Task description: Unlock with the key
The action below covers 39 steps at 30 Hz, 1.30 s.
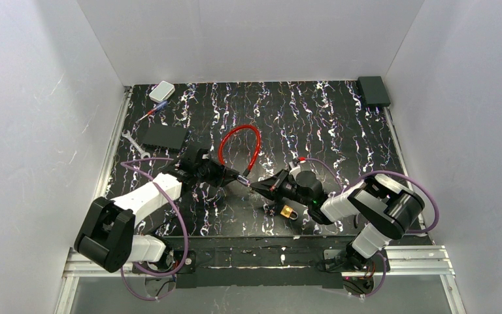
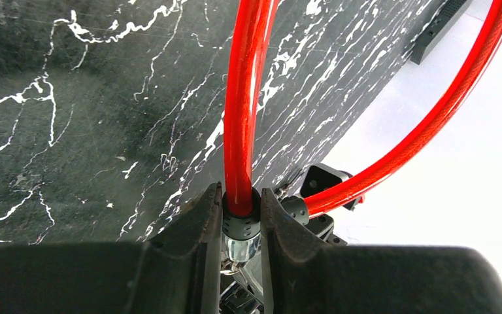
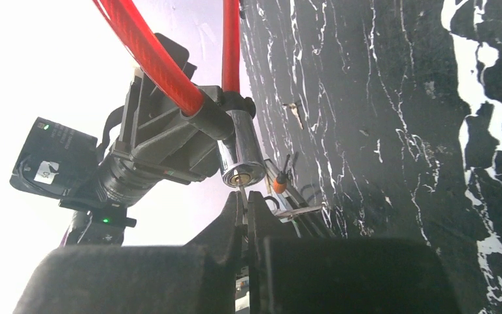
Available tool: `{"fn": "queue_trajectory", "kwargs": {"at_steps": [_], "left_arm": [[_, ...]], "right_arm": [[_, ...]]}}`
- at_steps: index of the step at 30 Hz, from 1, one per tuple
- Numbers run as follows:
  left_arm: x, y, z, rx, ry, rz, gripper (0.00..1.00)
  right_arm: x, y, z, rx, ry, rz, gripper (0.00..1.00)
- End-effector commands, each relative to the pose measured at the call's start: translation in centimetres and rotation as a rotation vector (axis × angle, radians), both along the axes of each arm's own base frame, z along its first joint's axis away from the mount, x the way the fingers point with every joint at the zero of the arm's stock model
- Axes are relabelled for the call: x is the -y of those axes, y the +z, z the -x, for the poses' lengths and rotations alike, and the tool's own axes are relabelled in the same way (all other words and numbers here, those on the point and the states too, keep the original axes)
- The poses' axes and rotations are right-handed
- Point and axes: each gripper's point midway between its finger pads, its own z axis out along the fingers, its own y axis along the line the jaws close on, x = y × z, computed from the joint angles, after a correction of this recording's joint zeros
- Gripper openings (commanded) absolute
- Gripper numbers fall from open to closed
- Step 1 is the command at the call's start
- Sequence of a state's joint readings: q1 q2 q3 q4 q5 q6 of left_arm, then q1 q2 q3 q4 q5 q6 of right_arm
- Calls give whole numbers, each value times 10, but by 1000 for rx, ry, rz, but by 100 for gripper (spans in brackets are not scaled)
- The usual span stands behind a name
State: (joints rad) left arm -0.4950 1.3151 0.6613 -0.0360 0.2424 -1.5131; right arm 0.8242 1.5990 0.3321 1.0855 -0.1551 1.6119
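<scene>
A red cable lock [image 1: 238, 145] loops over the black marbled table. My left gripper [image 1: 230, 176] is shut on the black collar and chrome cylinder [image 2: 242, 226] at the cable's end, holding it off the table. In the left wrist view the left gripper [image 2: 242, 208] clamps that collar from both sides. My right gripper [image 3: 244, 204] is shut on a thin metal key [image 3: 242, 194]. The key's tip sits at the brass keyhole in the face of the chrome cylinder [image 3: 240, 157]. In the top view the right gripper [image 1: 261, 188] faces the left one, nearly tip to tip.
A small brass padlock [image 1: 289, 211] hangs or lies under the right wrist. At the back left are a white box [image 1: 161, 91], a screwdriver [image 1: 151, 112], a wrench [image 1: 134, 144] and a flat black box [image 1: 163, 136]. Another black box [image 1: 374, 90] sits at the back right corner.
</scene>
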Motion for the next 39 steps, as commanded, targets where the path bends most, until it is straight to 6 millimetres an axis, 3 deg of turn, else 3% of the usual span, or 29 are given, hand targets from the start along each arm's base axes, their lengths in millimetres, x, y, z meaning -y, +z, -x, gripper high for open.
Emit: {"fn": "queue_trajectory", "kwargs": {"at_steps": [1,11,16,31,39], "left_arm": [[51,70,45,80,-286,261,0],[45,81,49,164,-305,255,0],[43,97,46,271,-304,266,0],[37,145,33,598,-254,333,0],[33,146,26,627,-200,348,0]], "right_arm": [[-2,24,-18,38,-72,-94,1],[-2,46,-11,1,-45,-263,1],[-2,63,-12,0,-45,-324,1],[-18,135,-17,-39,-2,-499,1],[-14,150,-22,-58,-46,-530,1]]}}
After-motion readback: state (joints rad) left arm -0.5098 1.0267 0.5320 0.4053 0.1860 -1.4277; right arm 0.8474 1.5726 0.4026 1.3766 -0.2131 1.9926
